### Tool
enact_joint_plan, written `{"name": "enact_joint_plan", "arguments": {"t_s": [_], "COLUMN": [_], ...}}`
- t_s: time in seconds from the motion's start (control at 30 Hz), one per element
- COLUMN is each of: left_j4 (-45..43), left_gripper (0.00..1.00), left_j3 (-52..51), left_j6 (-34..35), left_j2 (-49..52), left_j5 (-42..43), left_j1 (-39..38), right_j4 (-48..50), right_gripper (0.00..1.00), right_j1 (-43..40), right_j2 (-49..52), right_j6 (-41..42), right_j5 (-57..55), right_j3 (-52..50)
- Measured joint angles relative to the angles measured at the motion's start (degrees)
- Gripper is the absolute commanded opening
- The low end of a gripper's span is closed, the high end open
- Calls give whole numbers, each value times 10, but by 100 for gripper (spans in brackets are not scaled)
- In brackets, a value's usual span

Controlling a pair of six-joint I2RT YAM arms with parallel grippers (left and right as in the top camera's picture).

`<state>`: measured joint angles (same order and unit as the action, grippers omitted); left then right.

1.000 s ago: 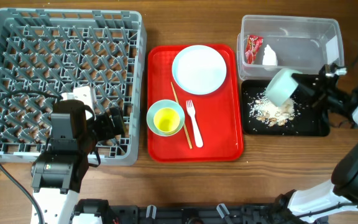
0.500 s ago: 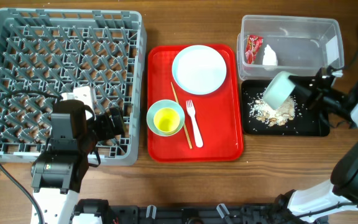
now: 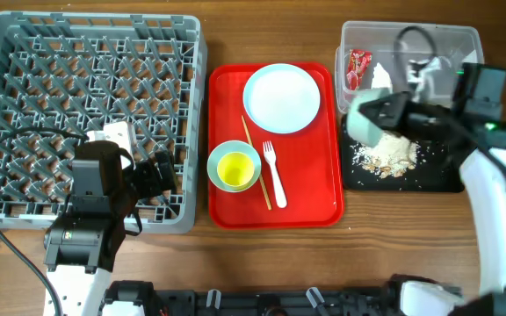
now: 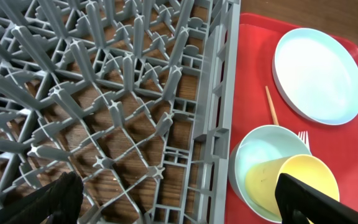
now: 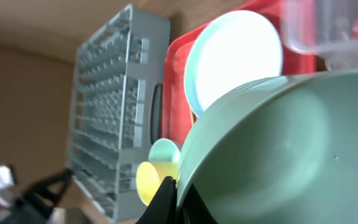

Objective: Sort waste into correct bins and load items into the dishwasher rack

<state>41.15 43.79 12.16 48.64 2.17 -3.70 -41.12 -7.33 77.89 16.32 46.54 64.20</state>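
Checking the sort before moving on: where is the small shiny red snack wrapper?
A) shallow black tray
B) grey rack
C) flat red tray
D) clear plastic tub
D: the small shiny red snack wrapper lies inside the clear plastic rectangular tub.

A flat red tray (image 3: 319, 180) with a raised rim and rounded corners lies near the middle of the wooden table (image 3: 262, 259), its longer sides running front to back. The tabletop is brown, with grain running left to right.
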Motion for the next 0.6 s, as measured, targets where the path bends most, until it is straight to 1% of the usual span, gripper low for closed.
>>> {"name": "enact_joint_plan", "arguments": {"t_s": [0.1, 0.17, 0.3, 0.4, 0.47, 0.5, 0.6], "left_j4": [0, 0, 0, 0, 0, 0, 0], "left_gripper": [100, 100, 100, 100, 100, 100, 100], "left_j3": [0, 0, 0, 0, 0, 0, 0], "left_j6": [0, 0, 0, 0, 0, 0, 0], "left_j2": [0, 0, 0, 0, 0, 0, 0], "left_j5": [0, 0, 0, 0, 0, 0, 0], "left_j1": [0, 0, 0, 0, 0, 0, 0], "right_j4": [4, 27, 133, 185, 171, 149, 78], "right_gripper": [5, 5, 4, 4, 4, 4, 4], "right_j1": [104, 166, 278, 346, 362, 363, 362], "right_j2": [-12, -7, 14, 32, 55, 71, 131], "right_j6": [-2, -7, -48, -75, -76, -76, -77], "right_j5": [-100, -163, -294, -381, -404, -409, -420], "right_j3": [4, 4, 4, 7, 27, 47, 138]}}
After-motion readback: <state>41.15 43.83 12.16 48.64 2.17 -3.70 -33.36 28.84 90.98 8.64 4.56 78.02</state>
